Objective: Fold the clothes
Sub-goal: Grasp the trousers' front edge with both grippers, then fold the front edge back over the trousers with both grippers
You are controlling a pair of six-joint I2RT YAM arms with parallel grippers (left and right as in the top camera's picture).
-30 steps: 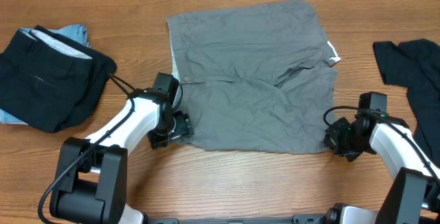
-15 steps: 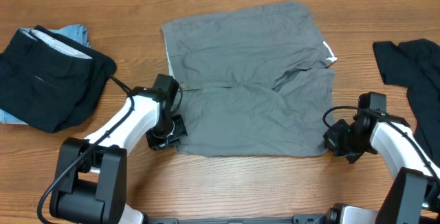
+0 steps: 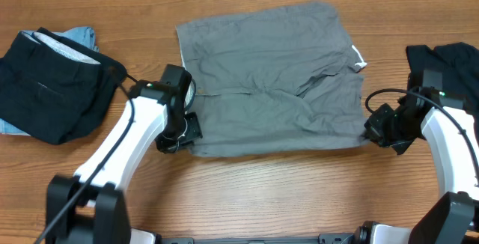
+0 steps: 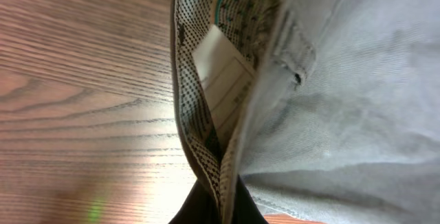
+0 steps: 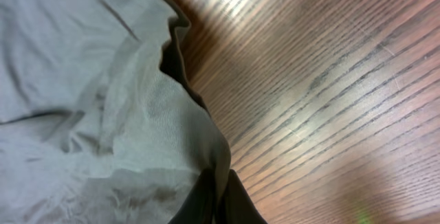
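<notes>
Grey wrinkled shorts (image 3: 269, 79) lie spread in the middle of the table, one of the clothes. My left gripper (image 3: 182, 133) is shut on their near-left corner, lifted off the table. In the left wrist view the grey shorts (image 4: 357, 93) show a patterned waistband lining (image 4: 199, 141) and a white label (image 4: 223, 80), pinched between my fingers (image 4: 206, 207). My right gripper (image 3: 376, 130) is shut on the near-right corner. There the grey fabric (image 5: 82, 114) runs into my fingers (image 5: 237, 207) and hangs above the wood.
A black garment (image 3: 52, 87) lies at the far left over a light-blue one (image 3: 78, 36). Another black garment (image 3: 449, 72) lies at the right edge behind my right arm. Bare wooden table (image 3: 262, 191) runs along the front.
Both grippers closed on the shorts' near corners and lifted them. The near edge has pulled away from the front and both arms have moved toward the back.
</notes>
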